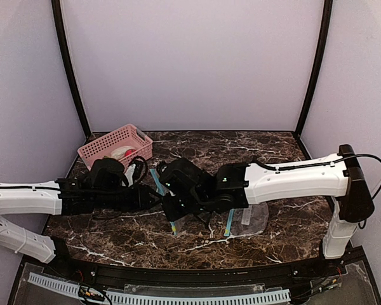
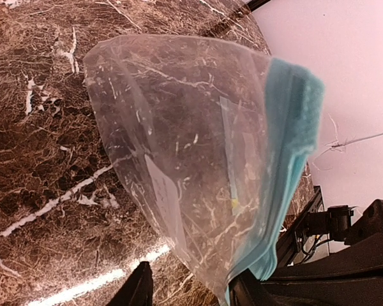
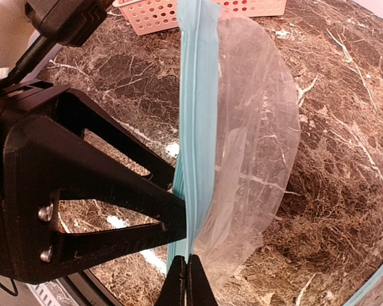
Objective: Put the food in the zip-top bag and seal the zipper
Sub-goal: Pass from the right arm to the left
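gripping zip-top bag (image 3: 255,140) by its teal zipper strip (image 3: 193,127), right pincer (image 3: 186,284) clamped shut, bag extending just ahead of fingertips. treat as light, limp, slippery; hold the stiffer strip. left pincer (image 2: 191,284): cannot tell.

The dark marble-patterned table (image 1: 260,149) is carrying a pink basket (image 1: 99,152) at its far left corner, while a clear bag (image 1: 254,219) is lying flat well right of that basket, nearer the front.
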Robot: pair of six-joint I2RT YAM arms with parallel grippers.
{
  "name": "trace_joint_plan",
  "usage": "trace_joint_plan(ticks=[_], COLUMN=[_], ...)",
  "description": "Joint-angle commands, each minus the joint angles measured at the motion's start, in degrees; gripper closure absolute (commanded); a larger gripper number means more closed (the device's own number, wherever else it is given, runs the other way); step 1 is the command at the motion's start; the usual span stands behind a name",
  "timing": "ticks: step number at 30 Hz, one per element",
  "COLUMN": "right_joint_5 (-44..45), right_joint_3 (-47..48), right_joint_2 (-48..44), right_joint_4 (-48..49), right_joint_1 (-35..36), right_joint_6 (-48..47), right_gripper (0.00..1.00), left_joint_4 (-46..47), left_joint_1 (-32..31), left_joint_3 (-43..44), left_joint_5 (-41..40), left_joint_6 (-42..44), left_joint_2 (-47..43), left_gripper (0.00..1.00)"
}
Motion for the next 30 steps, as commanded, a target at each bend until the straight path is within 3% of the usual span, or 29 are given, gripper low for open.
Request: trace_joint_plan(ticks=[1,7,17,30], right_joint_5=[0.8,1.1,7.0,10.9], right_joint_3=[1.3,2.3,4.2,1.6], right_joint_2=[0.2,1.5,2.4,-0.6], right_joint_4=[-0.1,-0.9,-8.1,-12.2], right_joint_1=[-0.2,-0.2,-0.8,-2.3], right_joint_6=[-0.5,-0.5,4.3,9.4], right_gripper=[1.00,1.00,1.00,1.00], left_joint_4=[-3.3,-2.6,-3.6,-7.4], left_joint_1=[-0.3,-0.3,-0.3,-0.3], left_joint_3=[1.7,1.8,0.1,-4.7], left_joint_5=[-1.5,-1.5,-3.4,-8.2], left_joint_6=[1.1,0.9,0.4,-1.8], left_joint_2=[1.0,2.2,1.3,-4.1], left_gripper=[0.61,0.68,0.95,0.99])
